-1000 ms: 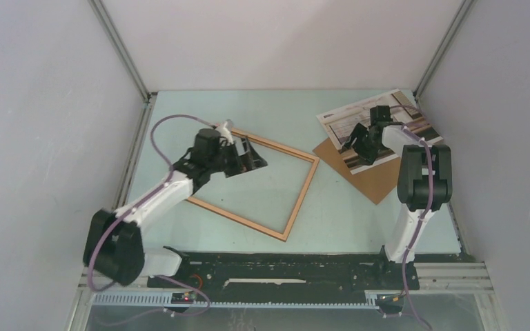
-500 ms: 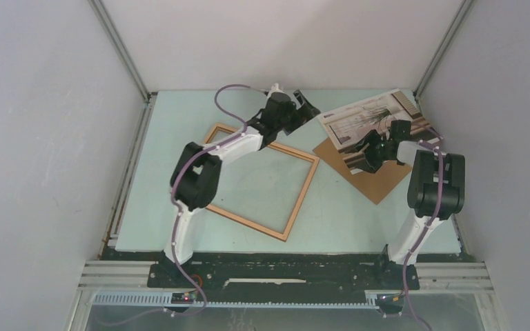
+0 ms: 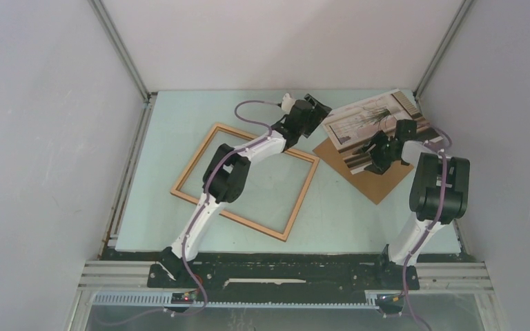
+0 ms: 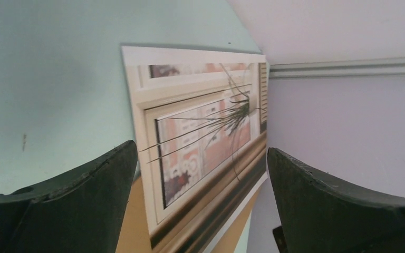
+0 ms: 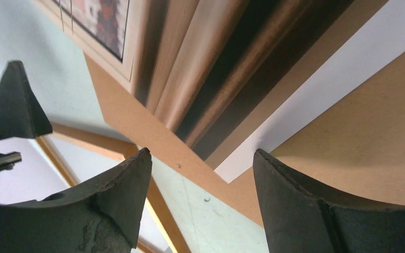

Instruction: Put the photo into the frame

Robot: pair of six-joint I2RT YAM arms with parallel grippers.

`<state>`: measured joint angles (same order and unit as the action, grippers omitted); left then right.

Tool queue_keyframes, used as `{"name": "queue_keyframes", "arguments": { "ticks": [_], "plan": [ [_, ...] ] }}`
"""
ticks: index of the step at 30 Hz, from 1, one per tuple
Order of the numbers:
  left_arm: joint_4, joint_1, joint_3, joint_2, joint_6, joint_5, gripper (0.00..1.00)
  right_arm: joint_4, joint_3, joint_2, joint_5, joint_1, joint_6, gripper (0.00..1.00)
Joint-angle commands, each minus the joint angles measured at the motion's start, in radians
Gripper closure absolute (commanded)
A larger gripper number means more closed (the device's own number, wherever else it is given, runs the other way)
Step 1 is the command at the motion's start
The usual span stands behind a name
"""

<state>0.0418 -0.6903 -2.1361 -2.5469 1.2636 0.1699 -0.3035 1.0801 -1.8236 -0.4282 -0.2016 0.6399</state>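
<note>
Standing wide apart, gripping nothing: left fingers (image 3: 315, 110), just off the white-bordered short edge of the photo (image 3: 359, 127), print straight ahead between the tips. Right fingers (image 3: 378, 155) likewise parted and empty, hovering over the photo's dark-striped side. Photo resting on the brown backing board (image 3: 376, 186), outside the frame (image 3: 300, 200). Frame flat on the surface (image 3: 172, 131), behind the left fingers, well apart from the right

Left gripper (image 3: 315, 110) agape, right gripper (image 3: 379, 156) parted — the left reaching rightward, the right leftward
</note>
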Motion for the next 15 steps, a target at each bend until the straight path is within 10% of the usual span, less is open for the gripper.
{"name": "queue_keyframes", "arguments": {
  "ticks": [1, 15],
  "plan": [
    [-0.006, -0.016, -0.051, -0.002, 0.098, 0.089, 0.00, -0.061, 0.078, 0.013, 0.120, -0.007, -0.059, 0.22],
    [0.054, -0.021, -0.041, -0.080, 0.216, 0.036, 0.00, -0.139, 0.198, -0.077, 0.132, 0.010, -0.102, 0.22]
  ]
}}
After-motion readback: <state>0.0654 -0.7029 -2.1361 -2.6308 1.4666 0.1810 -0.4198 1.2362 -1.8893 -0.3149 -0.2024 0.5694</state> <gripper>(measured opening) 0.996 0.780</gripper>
